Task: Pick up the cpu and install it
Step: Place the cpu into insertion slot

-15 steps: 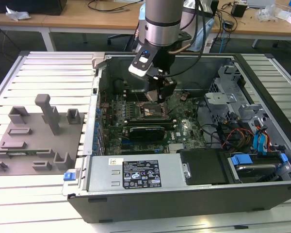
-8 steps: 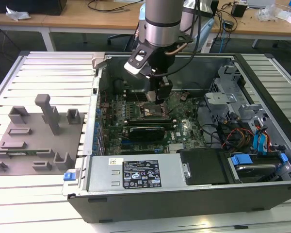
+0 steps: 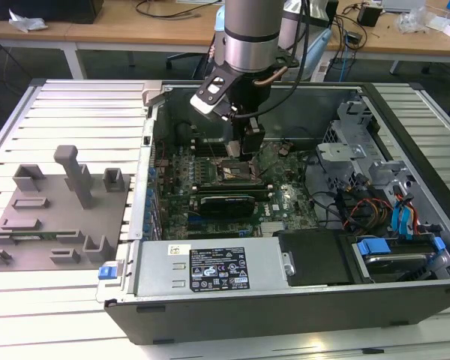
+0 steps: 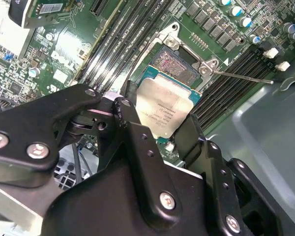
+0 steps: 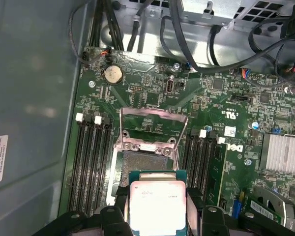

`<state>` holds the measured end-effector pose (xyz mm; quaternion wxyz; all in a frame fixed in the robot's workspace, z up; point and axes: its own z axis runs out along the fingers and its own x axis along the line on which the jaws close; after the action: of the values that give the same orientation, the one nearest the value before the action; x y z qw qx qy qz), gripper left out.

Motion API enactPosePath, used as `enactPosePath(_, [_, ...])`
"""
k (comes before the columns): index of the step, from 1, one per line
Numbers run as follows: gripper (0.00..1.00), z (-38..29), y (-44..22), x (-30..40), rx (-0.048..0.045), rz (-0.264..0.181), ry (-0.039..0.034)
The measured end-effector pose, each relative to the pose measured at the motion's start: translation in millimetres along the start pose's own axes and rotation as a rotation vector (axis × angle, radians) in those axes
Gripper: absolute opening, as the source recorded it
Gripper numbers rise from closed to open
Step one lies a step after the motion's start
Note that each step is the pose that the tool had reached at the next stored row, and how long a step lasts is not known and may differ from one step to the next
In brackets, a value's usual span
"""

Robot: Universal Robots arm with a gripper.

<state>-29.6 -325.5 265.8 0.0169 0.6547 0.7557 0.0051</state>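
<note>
One gripper (image 4: 160,125): black fingers (image 4: 132,118) pinch the cpu by two opposite edges.
Cpu (image 5: 157,206): flat, silvery top up, held over the socket's edge; cannot tell whether they touch.
Socket (image 5: 142,164): open, bracket (image 5: 152,129) raised.
Motherboard (image 5: 137,83): green, memory slots (image 5: 91,167) on both sides of the socket.
Case (image 3: 247,315): open on a slatted table (image 3: 75,105), arm reaching in.
Grey fixture plate (image 3: 52,240): at the exterior view's left, close beside the case.

Shows pale silver with a green rim on the cpu (image 5: 157,205), speckled green across the motherboard (image 5: 142,93), matte black on the gripper (image 4: 160,123), plain grey on the fixture plate (image 3: 60,211).
</note>
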Motion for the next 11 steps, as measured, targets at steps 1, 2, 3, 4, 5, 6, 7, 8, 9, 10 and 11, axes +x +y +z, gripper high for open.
enactPosePath(1, [0.55, 0.3, 0.0, 0.0, 0.0, 0.006, 0.0])
enactPosePath(2, [0.55, 0.4, 0.0, 0.0, 0.0002, 0.012, -0.0003])
enactPosePath(3, [0.55, 0.4, 0.0, 0.0, 0.0004, 0.018, -0.0006])
enactPosePath(4, [0.55, 0.5, 0.0, 0.0, 0.0004, 0.021, -0.0007])
enactPosePath(5, [0.55, 0.5, 0.0, 0.0, 0.0005, 0.021, -0.0007])
enactPosePath(6, [0.55, 0.5, 0.0, 0.0, 0.0004, 0.021, -0.0006])
enactPosePath(7, [0.55, 0.5, 0.0, 0.0, 0.0004, 0.021, -0.0006])
enactPosePath(8, [0.55, 0.5, 0.0, 0.0, 0.0004, 0.021, -0.0007])
enactPosePath(9, [0.55, 0.5, 0.0, 0.0, 0.0004, 0.021, -0.0007])
enactPosePath(10, [0.55, 0.5, 0.0, 0.0, 0.0004, 0.021, -0.0006])
enactPosePath(11, [0.55, 0.5, 0.0, 0.0, 0.0004, 0.021, -0.0007])
